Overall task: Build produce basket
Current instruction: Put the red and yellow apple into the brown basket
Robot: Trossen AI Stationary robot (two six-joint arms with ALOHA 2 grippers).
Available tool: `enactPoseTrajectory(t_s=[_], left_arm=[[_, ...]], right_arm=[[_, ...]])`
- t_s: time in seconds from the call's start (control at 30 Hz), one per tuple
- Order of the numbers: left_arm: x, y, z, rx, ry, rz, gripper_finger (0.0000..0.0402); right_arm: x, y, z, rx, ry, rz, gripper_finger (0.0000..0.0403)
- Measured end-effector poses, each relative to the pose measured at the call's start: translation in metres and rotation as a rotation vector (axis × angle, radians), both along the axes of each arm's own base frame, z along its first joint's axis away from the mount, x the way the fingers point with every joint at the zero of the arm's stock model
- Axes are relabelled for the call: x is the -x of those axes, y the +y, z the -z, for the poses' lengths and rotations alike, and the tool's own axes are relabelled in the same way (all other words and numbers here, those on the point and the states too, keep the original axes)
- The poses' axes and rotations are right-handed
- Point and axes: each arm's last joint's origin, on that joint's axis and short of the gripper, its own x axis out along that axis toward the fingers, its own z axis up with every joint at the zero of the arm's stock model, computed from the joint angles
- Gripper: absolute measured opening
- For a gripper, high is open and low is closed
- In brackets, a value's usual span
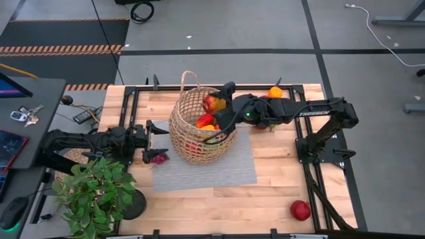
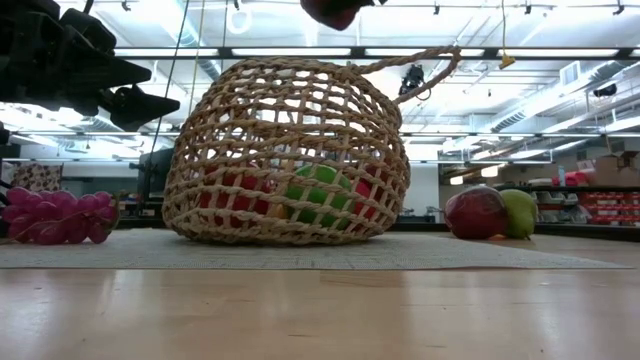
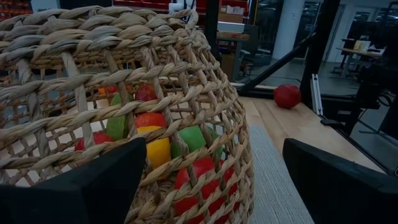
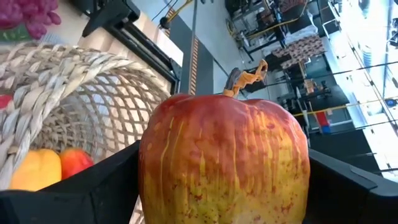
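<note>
Produce basket, mid-build. The right tool [image 1: 222, 105] hangs over the open mouth of the basket [image 1: 192, 143], its two dark fingers closed around a red-and-yellow apple [image 4: 224, 165] with the stem pointing away from the wrist. The apple sits directly above the opening, so the coming move looks like a short drop or lowering rather than any sideways travel. The basket stands on a grey mat [image 1: 219, 169] near the middle of the bench [image 1: 265, 199], leaning a little with its mouth tilted toward the right arm, one thin loop handle [image 1: 190, 79] standing up on its far side. Inside are red, yellow and green pieces of produce [image 3: 155, 146], lying well below the rim.

The left tool [image 1: 150, 131] waits just left of the basket, fingers wide and holding nothing, with a purple grape bunch [image 1: 158, 158] on the bench beside it. An orange fruit [image 1: 275, 92] lies at the far right behind the right arm; a red apple [image 1: 300, 210] rests alone at the near right corner. A potted plant [image 1: 96, 192] stands near left. The low view suggests a green pear [image 2: 519, 212] right of the basket, though this is uncertain. Only the handle stands close to the drop path.
</note>
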Motion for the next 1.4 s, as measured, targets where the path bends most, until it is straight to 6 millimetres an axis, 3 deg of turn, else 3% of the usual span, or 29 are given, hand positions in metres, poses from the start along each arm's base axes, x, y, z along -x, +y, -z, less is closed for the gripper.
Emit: enactPoseTrajectory(t_s=[0.2, 0.5, 0.6, 0.83, 1.03, 1.23, 1.4], left_arm=[[0.000, 0.000, 0.000, 0.001, 0.000, 0.000, 0.0386], [0.000, 0.000, 0.000, 0.000, 0.000, 0.000, 0.0386], [0.000, 0.000, 0.000, 0.001, 0.000, 0.000, 0.0386], [0.000, 0.000, 0.000, 0.000, 0.000, 0.000, 0.0386], [0.000, 0.000, 0.000, 0.000, 0.000, 0.000, 0.0386], [0.000, 0.000, 0.000, 0.000, 0.000, 0.001, 0.0386], [0.000, 0.000, 0.000, 0.000, 0.000, 0.000, 0.0386]], right_arm=[[0.000, 0.002, 0.000, 0.049, 0.026, -0.005, 0.0365], [0.003, 0.019, -0.001, 0.301, 0.157, -0.031, 0.0365], [0.003, 0.021, -0.002, 0.273, 0.132, -0.020, 0.0365], [0.000, -0.001, -0.001, -0.136, -0.081, 0.041, 0.0365], [0.000, -0.028, 0.003, -0.606, -0.227, 0.105, 0.0365], [0.002, -0.048, 0.006, -1.035, -0.279, 0.136, 0.0365], [0.005, -0.063, 0.005, -1.225, -0.306, 0.164, 0.0365]])
